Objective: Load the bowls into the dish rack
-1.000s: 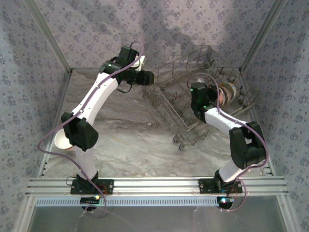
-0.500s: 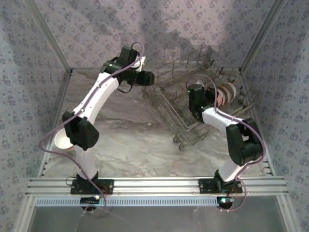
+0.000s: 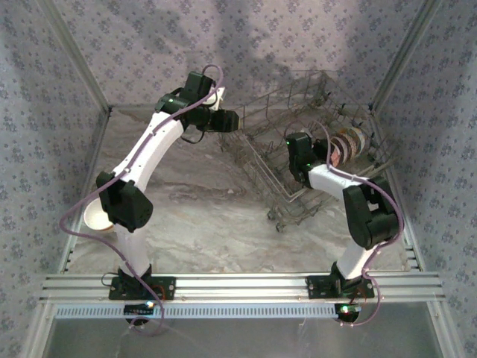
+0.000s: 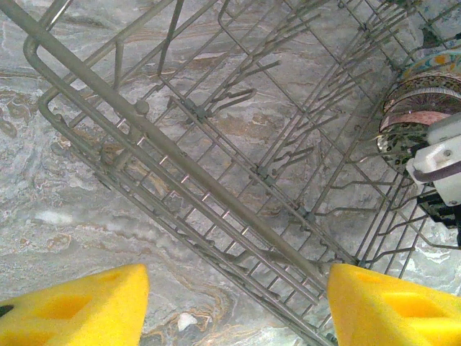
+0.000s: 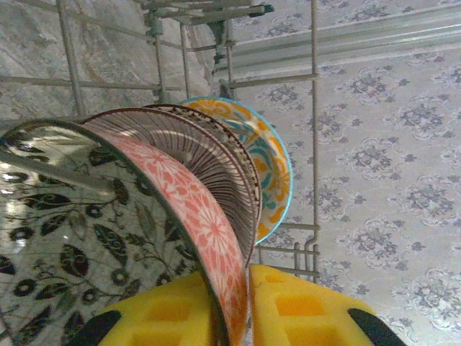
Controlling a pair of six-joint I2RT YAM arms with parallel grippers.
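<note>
From above, the light on me is soft and dim, with a broad grey shadow on the far wall (image 3: 246,45) and fainter ones under my arms on the table (image 3: 201,194). My left wrist view is brighter and slightly washed out, the marble shining pale and my yellow pads (image 4: 72,306) soft at the bottom edge. At my right wrist the nearest bowl (image 5: 57,238) carries a glassy sheen and blurs close to the lens.

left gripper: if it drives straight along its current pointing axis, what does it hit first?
Most likely the dish rack. Its thick rim wire runs diagonally just ahead of the open left gripper, with side grid and tines beyond. Depth is hard to judge from the wrist view.
</note>
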